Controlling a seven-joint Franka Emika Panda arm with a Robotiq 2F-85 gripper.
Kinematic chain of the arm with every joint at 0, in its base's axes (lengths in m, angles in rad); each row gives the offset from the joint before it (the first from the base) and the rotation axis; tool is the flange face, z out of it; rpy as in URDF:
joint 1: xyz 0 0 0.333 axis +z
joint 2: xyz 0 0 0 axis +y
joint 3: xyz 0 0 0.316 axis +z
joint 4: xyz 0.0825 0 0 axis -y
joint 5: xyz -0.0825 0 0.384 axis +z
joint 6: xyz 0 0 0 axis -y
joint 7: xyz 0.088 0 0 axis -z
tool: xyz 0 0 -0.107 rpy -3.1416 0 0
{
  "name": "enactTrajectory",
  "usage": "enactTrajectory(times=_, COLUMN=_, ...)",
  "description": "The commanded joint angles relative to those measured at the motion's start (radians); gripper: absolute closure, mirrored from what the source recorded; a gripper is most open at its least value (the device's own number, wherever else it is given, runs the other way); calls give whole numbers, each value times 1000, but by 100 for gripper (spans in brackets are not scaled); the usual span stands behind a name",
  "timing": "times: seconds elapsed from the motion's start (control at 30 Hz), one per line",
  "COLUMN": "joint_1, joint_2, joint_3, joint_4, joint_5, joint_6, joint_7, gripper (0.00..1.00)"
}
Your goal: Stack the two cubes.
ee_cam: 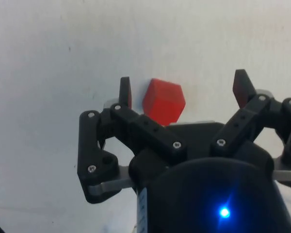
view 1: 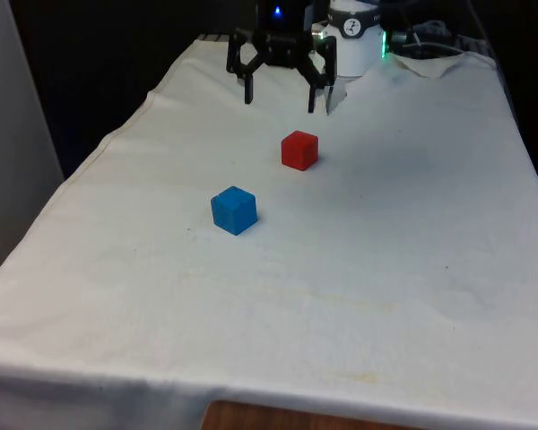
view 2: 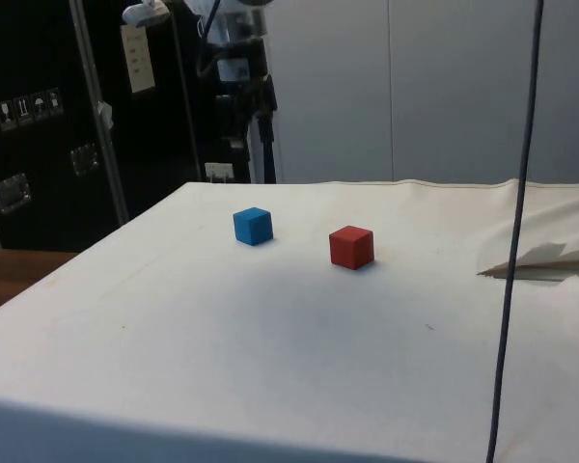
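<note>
red cube lies below wide-spread jaws, untouched.

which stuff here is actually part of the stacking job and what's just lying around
Part of the job:
- red cube, on the cloth under the gripper
- blue cube, apart from the red one
- gripper, open, raised above the table

Just lying about:
- white cloth covering the table
- black cable hanging in the side view

Front and side views cross over the table, sharing both cubes; the wrist view looks down closely.
</note>
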Motion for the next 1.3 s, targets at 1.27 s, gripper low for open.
enactTrajectory(times=1.27, joint_1=-6, joint_2=207, joint_3=-12, joint_4=100, joint_5=96, joint_6=108, joint_7=141, gripper=0)
